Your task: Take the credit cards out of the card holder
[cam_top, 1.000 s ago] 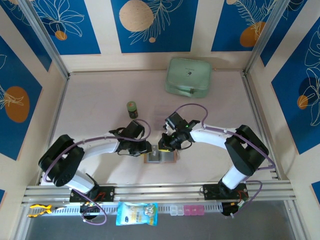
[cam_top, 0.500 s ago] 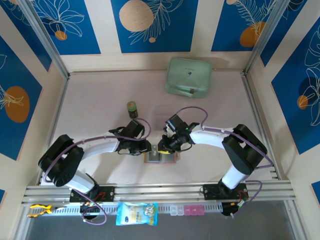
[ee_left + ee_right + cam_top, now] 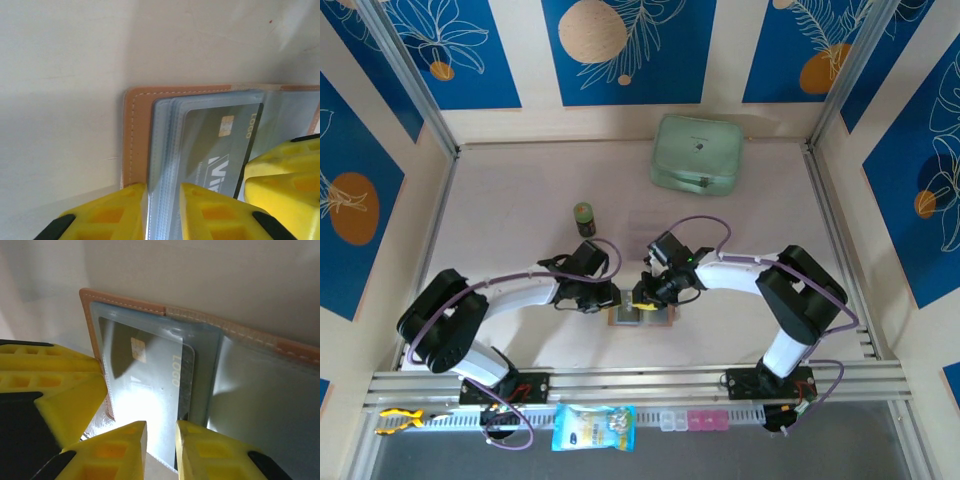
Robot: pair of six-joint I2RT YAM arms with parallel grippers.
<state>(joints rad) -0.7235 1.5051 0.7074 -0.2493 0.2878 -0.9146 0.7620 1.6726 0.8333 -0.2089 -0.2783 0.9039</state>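
Item 1, card holder [image 3: 660, 318]: lies opened flat on the desk [image 3: 520, 180], lower centre of the overhead frame, between both arms.

Item 2, left pincer [image 3: 162, 220]: jaws narrowly parted astride the clear sleeve edges. You cannot tell whether they clamp.

Item 3, right pincer [image 3: 160, 450]: jaws narrowly parted, with a credit card [image 3: 145, 385] corner in the gap (grip or mere straddle, not discernible). The card sits mostly inside its sleeve.

Step in hand, by my reading: steadying the holder and seizing the first card. Next you need a firm pinch, then a pull along the sleeve. The pincers crowd each other closely.

Item 4, small green can [image 3: 583, 217]: up and left of the holder, apart.

Item 5, mint-green case [image 3: 697, 153]: far, top centre. Neither obstructs.
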